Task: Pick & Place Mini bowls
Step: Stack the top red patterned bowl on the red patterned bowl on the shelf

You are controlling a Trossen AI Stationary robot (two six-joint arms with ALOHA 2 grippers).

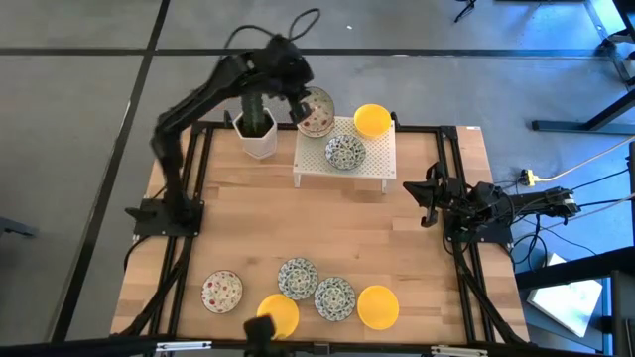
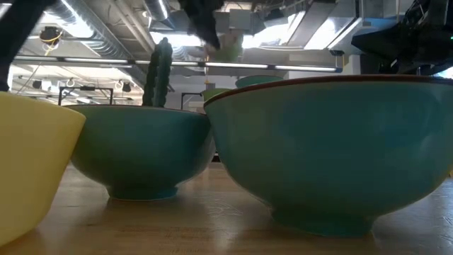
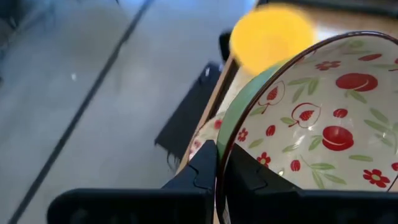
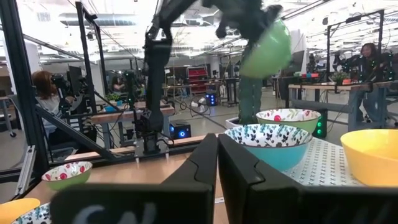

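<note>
My left gripper (image 1: 302, 107) is over the table's far side, shut on a white mini bowl with red floral specks (image 1: 317, 111), above the white perforated rack (image 1: 377, 164). On the rack stand a blue-green bowl (image 1: 345, 152), a yellow bowl (image 1: 372, 120) and another red-speck bowl (image 4: 288, 116). Along the near edge stand a red-speck bowl (image 1: 221, 292), two yellow bowls (image 1: 279, 314) (image 1: 378, 306) and two blue-green bowls (image 1: 298, 278) (image 1: 335, 298). My right gripper (image 1: 428, 205) waits shut at the table's right side. My left gripper pinches the red-speck bowl's rim (image 3: 219, 163), with one finger (image 3: 252, 177) inside the bowl and the other (image 3: 200, 169) on its green outer wall. The fingers slant down from the table's left. The bowl hangs tilted and clear above the rack (image 4: 267, 46).
A white hexagonal pot with a cactus (image 1: 257, 134) stands just left of the rack, under my left arm. Bare wooden tabletop (image 1: 298, 223) lies between the rack and the near row of bowls. People and benches show in the room beyond the table.
</note>
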